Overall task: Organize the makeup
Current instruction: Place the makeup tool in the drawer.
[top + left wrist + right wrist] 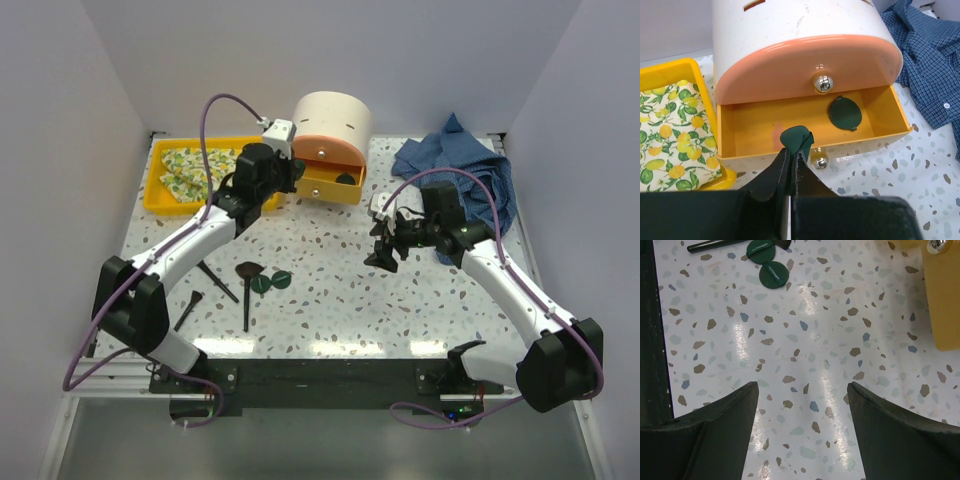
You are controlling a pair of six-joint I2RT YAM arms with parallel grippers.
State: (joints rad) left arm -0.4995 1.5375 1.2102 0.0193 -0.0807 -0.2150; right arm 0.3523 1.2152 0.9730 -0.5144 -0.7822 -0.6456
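My left gripper [792, 152] is shut on a dark green disc [796, 137] and holds it over the front edge of the open orange drawer [755, 127]. Another green disc [845, 113] lies inside the drawer. In the top view the left gripper [296, 180] is at the drawer. Two green discs [272, 282] lie on the table beside a fan-headed brush [247, 290] and two thin brushes [216, 280]. My right gripper [383, 255] is open and empty above bare table [802, 385]; its wrist view shows the two discs [769, 262]. No palettes are in view.
The cream and orange organizer [332, 125] stands at the back centre. A yellow tray [158, 197] with the leaf-patterned cloth [190, 168] is at the back left. The blue cloth [460, 165] lies at the back right.
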